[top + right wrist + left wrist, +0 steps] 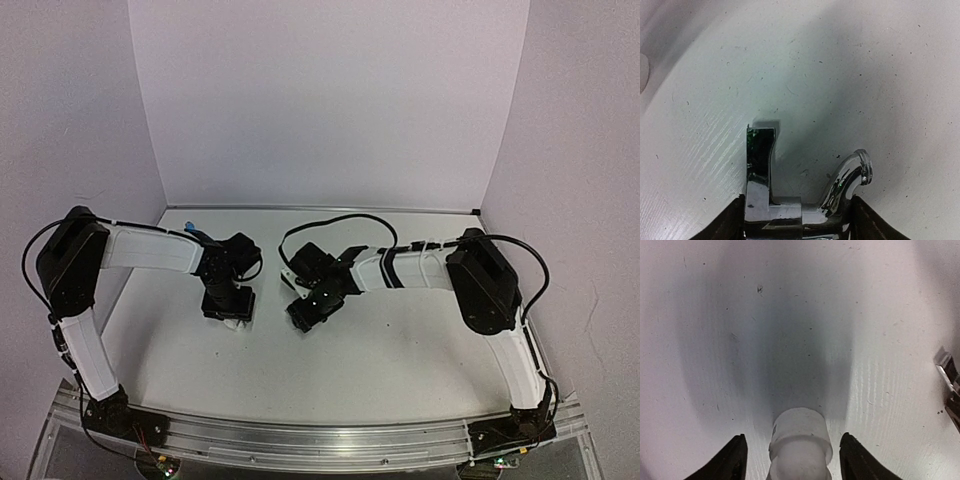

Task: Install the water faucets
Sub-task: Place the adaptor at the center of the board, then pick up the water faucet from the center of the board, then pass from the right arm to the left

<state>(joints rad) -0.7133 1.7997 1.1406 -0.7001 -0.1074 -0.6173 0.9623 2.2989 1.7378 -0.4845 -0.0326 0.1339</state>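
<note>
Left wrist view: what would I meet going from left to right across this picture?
Dark gripper finger → white pipe fitting → second dark finger → shiny metal piece at the right edge.

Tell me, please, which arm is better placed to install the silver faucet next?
Right: the right tool seemingly grips the silver faucet between its fingers. The left tool stands open astride the white fitting, not touching it.
</note>
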